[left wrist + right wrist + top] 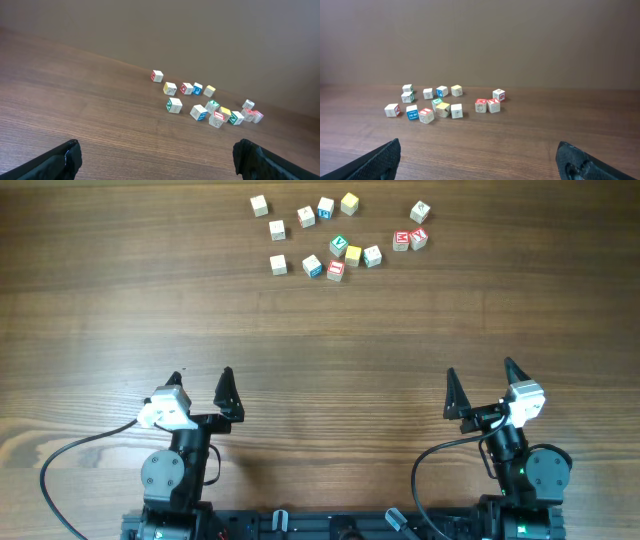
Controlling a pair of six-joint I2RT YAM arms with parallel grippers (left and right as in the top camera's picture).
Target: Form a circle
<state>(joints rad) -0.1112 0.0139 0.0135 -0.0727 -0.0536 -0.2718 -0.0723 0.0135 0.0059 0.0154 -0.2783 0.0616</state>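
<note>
Several small wooden letter cubes lie in a loose scatter at the far middle of the table, not in a circle. A tight bunch holds a green-faced cube (339, 246), a yellow cube (353, 255), a cream cube (372, 255) and a red-faced cube (335, 270). The same yellow cube (225, 111) (443, 108) shows in both wrist views. My left gripper (201, 375) (156, 150) and right gripper (480, 370) (479, 149) stand open near the front edge, far from the cubes, with nothing between the fingers.
Two red-faced cubes (409, 239) touch each other to the right of the bunch, and a lone cream cube (420, 213) lies beyond them. More cubes run along the back, the leftmost (259, 205) apart. Bare wooden table (320, 330) lies between grippers and cubes.
</note>
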